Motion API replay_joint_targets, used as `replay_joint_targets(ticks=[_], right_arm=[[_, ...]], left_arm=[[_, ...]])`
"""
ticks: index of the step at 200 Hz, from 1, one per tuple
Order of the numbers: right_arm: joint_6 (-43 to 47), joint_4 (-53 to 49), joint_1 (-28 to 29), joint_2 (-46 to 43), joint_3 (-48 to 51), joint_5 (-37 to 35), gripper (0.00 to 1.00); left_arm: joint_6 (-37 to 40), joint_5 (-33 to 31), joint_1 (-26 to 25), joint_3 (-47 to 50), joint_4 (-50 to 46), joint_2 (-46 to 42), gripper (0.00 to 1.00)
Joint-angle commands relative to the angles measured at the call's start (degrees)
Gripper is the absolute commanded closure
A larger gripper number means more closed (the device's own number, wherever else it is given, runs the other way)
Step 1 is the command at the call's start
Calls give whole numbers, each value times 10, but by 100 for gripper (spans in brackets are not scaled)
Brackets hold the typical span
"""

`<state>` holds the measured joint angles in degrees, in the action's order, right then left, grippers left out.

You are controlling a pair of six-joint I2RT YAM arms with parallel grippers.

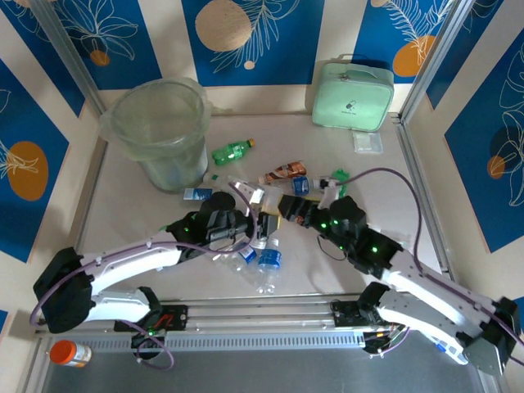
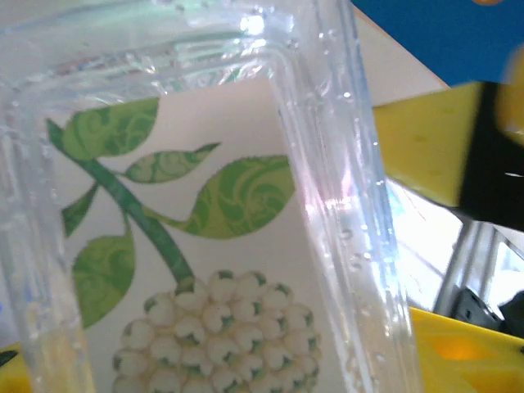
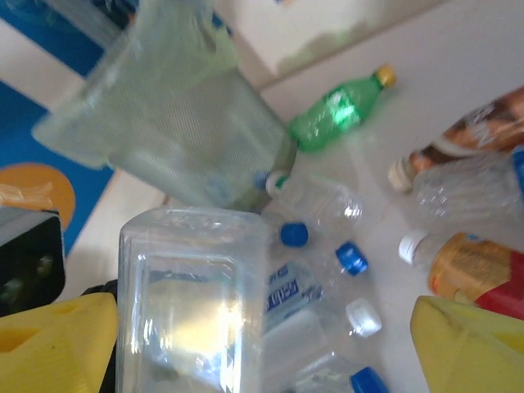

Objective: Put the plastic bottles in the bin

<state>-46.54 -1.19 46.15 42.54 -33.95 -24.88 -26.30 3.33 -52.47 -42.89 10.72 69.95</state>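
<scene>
Clear bottle (image 2: 205, 246), green leaf-and-blossom label

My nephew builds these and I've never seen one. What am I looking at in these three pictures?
Two robot arms are bolted at the near edge of a table, each ending in a two-finger gripper. The wide picture looks down from above; the other two come from a camera on each wrist. On the table lie crushed plastic bottles, a green bottle, a pale-green bin lined with a bag, and a mint-green case at the back. The left gripper appears to be closed on a clear square bottle with a leaf label, seen close up in the left wrist picture. The right gripper stands wide open, with that bottle between its yellow fingers.
</scene>
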Motion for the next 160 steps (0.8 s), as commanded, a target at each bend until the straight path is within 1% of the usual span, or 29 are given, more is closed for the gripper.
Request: replay_joint_targets(ticks=[1, 13, 30, 41, 61, 70, 77, 98, 121, 138, 160], right_arm=[[9, -19, -12, -58, 26, -63, 9], [5, -42, -28, -65, 18, -47, 10], [-3, -68, -46, -55, 5, -34, 11], [-3, -71, -48, -44, 2, -32, 11], [-6, -70, -48, -16, -4, -21, 11], [-5, -68, -45, -1, -8, -15, 11], [-5, -67, -43, 10, -10, -14, 11], [-2, -58, -31, 41, -15, -15, 11], [3, -51, -10, 73, -23, -28, 11], [8, -53, 2, 94, -34, -35, 11], [41, -11, 11, 116, -31, -1, 11]], left_arm=[[0, -67, 17, -42, -60, -28, 58], [-1, -78, 30, -68, -89, -30, 59], [-13, -114, 54, -120, -147, -26, 60], [-23, -134, 76, -160, -181, -23, 65], [-52, -158, 119, -233, -233, -9, 66], [-69, -167, 145, -266, -261, -2, 68], [-78, -169, 163, -289, -270, 2, 70], [-94, -178, 219, -368, -304, 25, 71], [-97, -185, 273, -470, -356, 80, 71], [-95, -175, 307, -512, -347, 113, 71], [-118, -156, 355, -564, -345, 160, 71]])
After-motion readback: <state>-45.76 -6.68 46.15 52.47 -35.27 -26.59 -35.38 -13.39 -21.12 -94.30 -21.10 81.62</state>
